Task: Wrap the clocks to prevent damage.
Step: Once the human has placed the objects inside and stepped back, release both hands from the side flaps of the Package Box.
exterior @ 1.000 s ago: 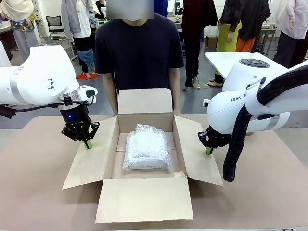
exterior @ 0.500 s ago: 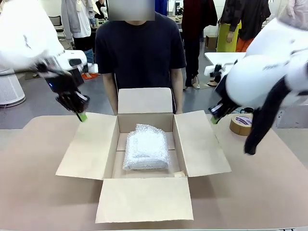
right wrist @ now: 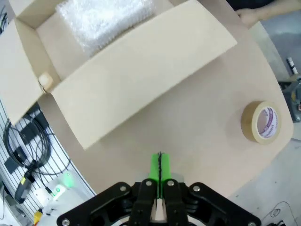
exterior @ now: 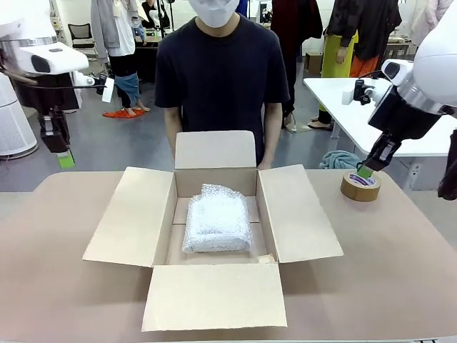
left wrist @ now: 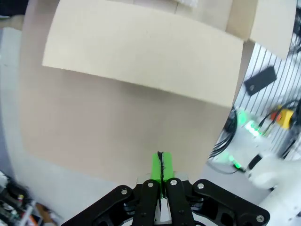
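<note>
Cardboard box (exterior: 132,214) lies open at the middle of the table (exterior: 50,286) in the front view. All four of its flaps are spread outward, and a bubble-wrapped bundle (exterior: 216,219) rests in the middle of its floor. A person (exterior: 223,71) stands just behind the box at 12 o'clock. The left gripper (exterior: 66,158) hangs in the air at 10 o'clock from the box, its jaws pressed together on nothing. The right gripper (exterior: 366,170) hangs at 2 o'clock from the box, jaws likewise pinched together and empty. Its green tips are high above the table, off to the side of a roll of tape (exterior: 360,186) lying flat on it.

From the left wrist, the green pads (left wrist: 155,169) meet with no gap at 6 o'clock, over bare table. One box flap (left wrist: 141,56) stretches across from 10 to 2 o'clock.

From the right wrist, the green pads (right wrist: 154,169) also touch at 6 o'clock above bare table. The open box fills 10 to 1 o'clock, with the bundle inside it at 12 o'clock. The tape roll lies at 3 o'clock, well apart from the box.
</note>
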`<state>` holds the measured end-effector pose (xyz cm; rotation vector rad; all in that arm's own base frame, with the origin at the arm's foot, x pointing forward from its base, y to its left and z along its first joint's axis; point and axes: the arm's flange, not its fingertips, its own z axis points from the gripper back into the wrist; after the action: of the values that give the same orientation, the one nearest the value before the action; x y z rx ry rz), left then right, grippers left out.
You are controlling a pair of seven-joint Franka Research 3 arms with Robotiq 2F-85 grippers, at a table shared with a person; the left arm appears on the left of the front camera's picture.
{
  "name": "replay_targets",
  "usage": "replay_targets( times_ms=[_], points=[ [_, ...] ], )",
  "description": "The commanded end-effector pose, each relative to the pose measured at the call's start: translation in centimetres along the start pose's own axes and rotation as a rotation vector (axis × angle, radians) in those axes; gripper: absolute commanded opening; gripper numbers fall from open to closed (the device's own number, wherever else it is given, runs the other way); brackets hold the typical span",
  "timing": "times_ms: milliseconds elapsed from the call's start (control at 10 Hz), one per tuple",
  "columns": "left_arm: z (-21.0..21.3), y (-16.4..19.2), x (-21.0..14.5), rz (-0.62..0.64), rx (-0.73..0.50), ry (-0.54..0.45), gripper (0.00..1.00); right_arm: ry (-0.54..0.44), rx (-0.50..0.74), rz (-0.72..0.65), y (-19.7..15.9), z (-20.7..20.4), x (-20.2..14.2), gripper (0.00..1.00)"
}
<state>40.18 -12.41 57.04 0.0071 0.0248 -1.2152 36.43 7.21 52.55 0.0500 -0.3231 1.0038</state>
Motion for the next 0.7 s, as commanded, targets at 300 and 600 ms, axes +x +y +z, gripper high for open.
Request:
replay_targets(
  times_ms=[300,600],
  points=[
    [-0.2,0.7,-1.2,-0.241,0.003,-0.009,0.00,-0.002,0.003,-0.004,0.0,0.0,0.0,0.01],
    [-0.5,2.1,-3.1,-0.466,0.010,0.048,0.00,0.010,0.137,0.223,-1.0,0.4,-1.6,0.01]
  ],
)
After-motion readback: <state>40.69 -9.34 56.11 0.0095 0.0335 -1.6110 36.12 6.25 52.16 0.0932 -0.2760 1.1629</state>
